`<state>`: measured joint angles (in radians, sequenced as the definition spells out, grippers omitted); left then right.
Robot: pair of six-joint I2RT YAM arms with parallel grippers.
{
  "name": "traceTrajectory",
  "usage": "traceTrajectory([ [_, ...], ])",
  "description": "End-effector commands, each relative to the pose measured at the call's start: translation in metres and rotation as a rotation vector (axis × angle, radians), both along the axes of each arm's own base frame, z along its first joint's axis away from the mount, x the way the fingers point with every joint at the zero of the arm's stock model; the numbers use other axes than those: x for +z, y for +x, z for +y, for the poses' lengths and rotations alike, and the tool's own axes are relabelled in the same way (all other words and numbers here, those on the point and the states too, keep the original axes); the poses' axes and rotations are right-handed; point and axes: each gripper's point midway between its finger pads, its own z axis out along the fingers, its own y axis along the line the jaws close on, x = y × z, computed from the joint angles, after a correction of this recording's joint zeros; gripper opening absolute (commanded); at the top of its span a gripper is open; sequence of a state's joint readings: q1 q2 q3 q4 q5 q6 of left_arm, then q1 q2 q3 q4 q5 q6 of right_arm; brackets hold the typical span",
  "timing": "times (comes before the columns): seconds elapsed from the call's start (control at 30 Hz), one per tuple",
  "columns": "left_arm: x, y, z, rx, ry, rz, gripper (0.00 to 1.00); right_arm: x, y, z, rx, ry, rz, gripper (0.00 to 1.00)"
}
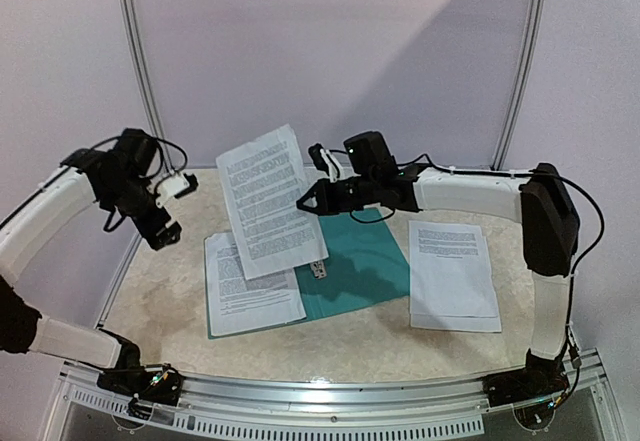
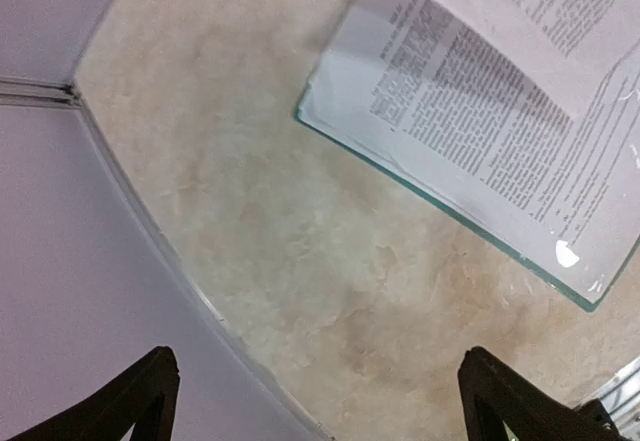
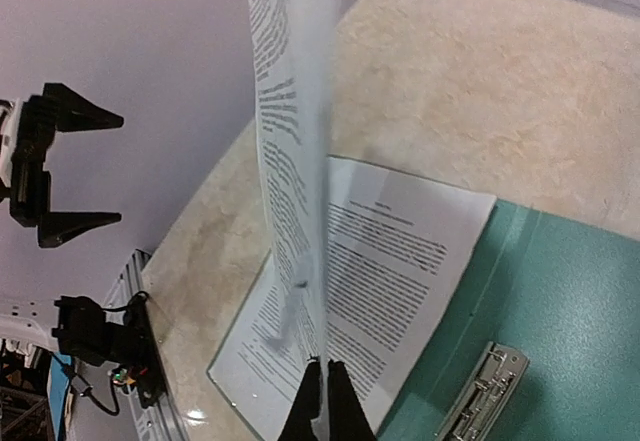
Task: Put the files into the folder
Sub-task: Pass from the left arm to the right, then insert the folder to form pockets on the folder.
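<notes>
Right end effector (image 3: 322, 401): pinched tight on the right edge of the held sheet (image 1: 265, 201), which hangs above the folder (image 1: 365, 261).
Left end effector (image 2: 320, 396): spread wide, empty, off to the left.
Folder: open on the table (image 1: 330, 336), with the resting sheet (image 1: 250, 281) on its left cover; the loose sheet (image 1: 452, 271) lies to the right.
Risk: the floppy page, held by one edge, could curl, land skewed or snag the clip (image 3: 485, 391).

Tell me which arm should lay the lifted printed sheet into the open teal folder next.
Probably right. The right gripper is shut on the white printed paper sheet, holding it raised over the open teal-green folder near the silver clip. The left gripper hangs open and empty, off to the folder's left.
</notes>
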<state>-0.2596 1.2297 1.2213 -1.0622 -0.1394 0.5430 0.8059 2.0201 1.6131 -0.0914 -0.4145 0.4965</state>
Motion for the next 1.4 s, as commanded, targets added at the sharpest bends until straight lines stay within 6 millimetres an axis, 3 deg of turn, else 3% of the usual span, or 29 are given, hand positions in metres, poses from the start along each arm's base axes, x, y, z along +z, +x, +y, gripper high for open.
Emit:
traceTrajectory([
  [0.0, -0.065, 0.021, 0.004, -0.032, 0.049, 0.018, 0.99, -0.038, 0.017, -0.013, -0.043, -0.059, 0.021, 0.00],
  [0.1, -0.098, 0.029, 0.002, -0.041, 0.059, 0.055, 1.00, -0.058, 0.019, -0.015, -0.036, -0.080, 0.038, 0.00],
  [0.3, -0.137, 0.027, -0.011, -0.068, 0.014, 0.125, 1.00, -0.095, 0.005, -0.017, 0.013, -0.096, 0.092, 0.00],
  [0.6, -0.180, 0.022, -0.007, -0.097, 0.098, 0.161, 0.99, -0.088, -0.020, 0.007, 0.074, -0.017, 0.108, 0.00],
  [0.83, -0.190, 0.022, -0.009, -0.094, 0.098, 0.179, 0.98, -0.093, -0.042, 0.028, 0.130, 0.004, 0.144, 0.00],
  [1.07, -0.198, 0.020, -0.009, -0.094, 0.097, 0.199, 0.98, -0.097, -0.053, 0.031, 0.149, 0.026, 0.204, 0.00],
  [1.37, -0.202, 0.019, -0.011, -0.090, 0.086, 0.201, 0.97, -0.128, -0.061, 0.043, 0.084, 0.038, 0.344, 0.00],
])
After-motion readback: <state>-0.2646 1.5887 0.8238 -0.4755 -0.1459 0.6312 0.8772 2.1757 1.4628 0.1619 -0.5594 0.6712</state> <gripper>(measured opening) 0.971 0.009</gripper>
